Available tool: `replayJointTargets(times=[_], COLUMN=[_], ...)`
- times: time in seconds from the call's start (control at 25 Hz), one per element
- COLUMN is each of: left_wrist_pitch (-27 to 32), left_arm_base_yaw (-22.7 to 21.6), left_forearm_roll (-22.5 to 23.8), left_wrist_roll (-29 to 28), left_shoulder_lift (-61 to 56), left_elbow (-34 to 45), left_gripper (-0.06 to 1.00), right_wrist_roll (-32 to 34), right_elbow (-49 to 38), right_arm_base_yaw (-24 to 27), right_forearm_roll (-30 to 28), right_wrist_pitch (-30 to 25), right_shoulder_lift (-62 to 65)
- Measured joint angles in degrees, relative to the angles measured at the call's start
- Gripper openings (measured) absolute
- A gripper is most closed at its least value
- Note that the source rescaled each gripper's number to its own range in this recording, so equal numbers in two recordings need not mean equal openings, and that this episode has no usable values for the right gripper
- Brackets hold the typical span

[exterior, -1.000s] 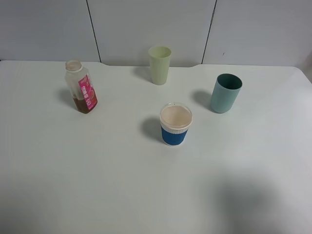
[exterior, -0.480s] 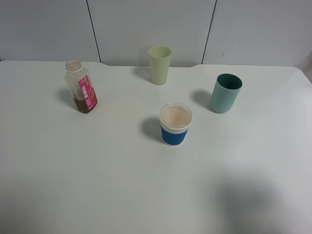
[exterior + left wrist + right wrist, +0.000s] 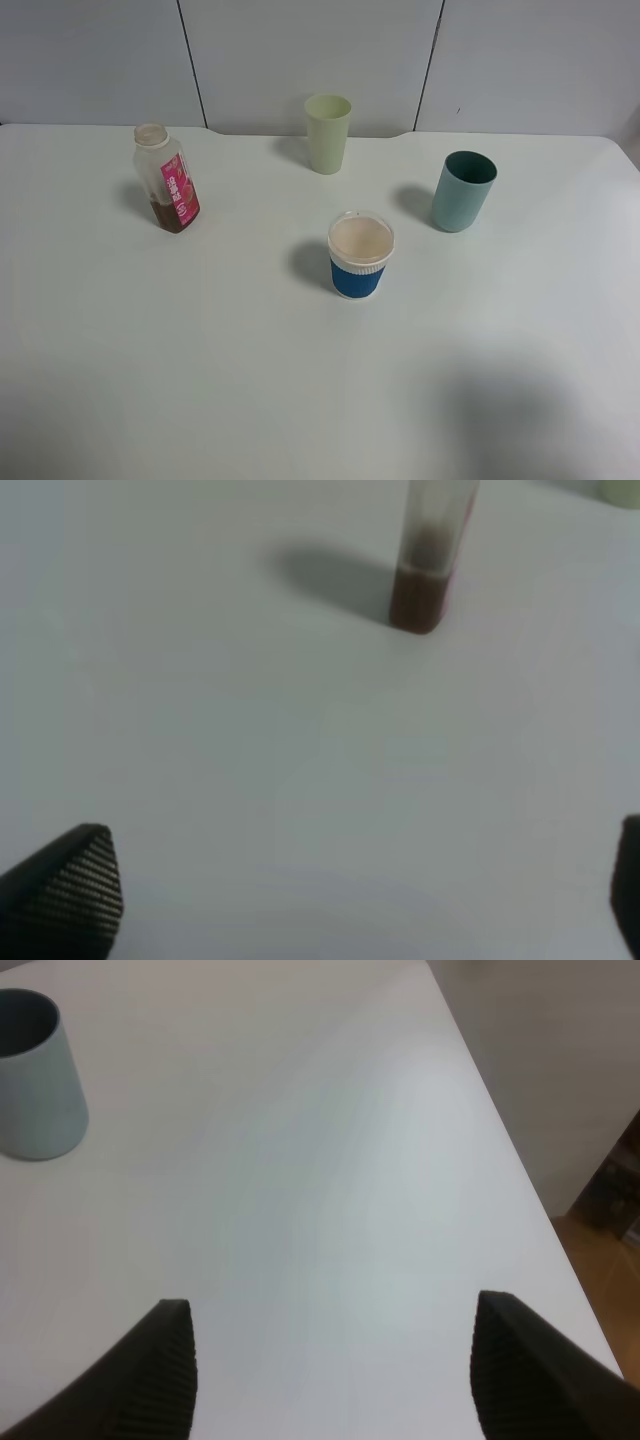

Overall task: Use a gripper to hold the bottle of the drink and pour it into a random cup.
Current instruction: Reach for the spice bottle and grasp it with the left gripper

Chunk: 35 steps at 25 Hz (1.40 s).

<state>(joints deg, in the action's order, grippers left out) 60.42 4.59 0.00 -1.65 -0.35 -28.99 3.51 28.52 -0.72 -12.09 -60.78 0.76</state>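
The bottle of the drink (image 3: 168,180) stands upright at the back left of the white table (image 3: 200,360), uncapped, with a pink label and brown drink in its lower part. The cup (image 3: 360,257), white with a blue ribbed sleeve, stands near the middle. Neither arm shows in the exterior high view. In the left wrist view my left gripper (image 3: 350,890) is open and empty above bare table, with the bottle (image 3: 430,560) some way ahead of it. My right gripper (image 3: 335,1310) is also open and holds nothing.
A pale green tumbler (image 3: 327,133) stands at the back centre. A teal tumbler (image 3: 463,190) stands at the right and also shows ahead of the right gripper (image 3: 35,1075). The table's right edge (image 3: 520,1170) drops off beside that gripper.
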Motion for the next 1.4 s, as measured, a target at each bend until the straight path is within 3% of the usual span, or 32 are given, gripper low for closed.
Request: replayJointTargets(times=[0.28,0.76,1.04,1.4], left_wrist_pitch=[-0.69,-14.56,-17.14,-20.50], left_arm_base_yaw=[0.00,0.00,0.00,1.70], left_forearm_roll=[0.00,-1.99,-3.08,-5.68], left_wrist_roll=[-1.33,-2.15,3.95,7.43], left_shoulder_lift=[2.44,22.97,34.42,46.49], left_elbow=[-0.40,-2.73,-2.73,-2.73], left_gripper=[1.00,1.00,1.00,1.00], right_wrist_roll=[0.00,0.00,0.00,0.00], right_elbow=[0.00,0.00,0.00,0.00], right_arm_base_yaw=[0.00,0.00,0.00,0.00], right_forearm_roll=[0.00,0.00,0.00,0.00], right_wrist_pitch=[0.00,0.00,0.00,0.00], right_shoulder_lift=[0.00,0.00,0.00,0.00])
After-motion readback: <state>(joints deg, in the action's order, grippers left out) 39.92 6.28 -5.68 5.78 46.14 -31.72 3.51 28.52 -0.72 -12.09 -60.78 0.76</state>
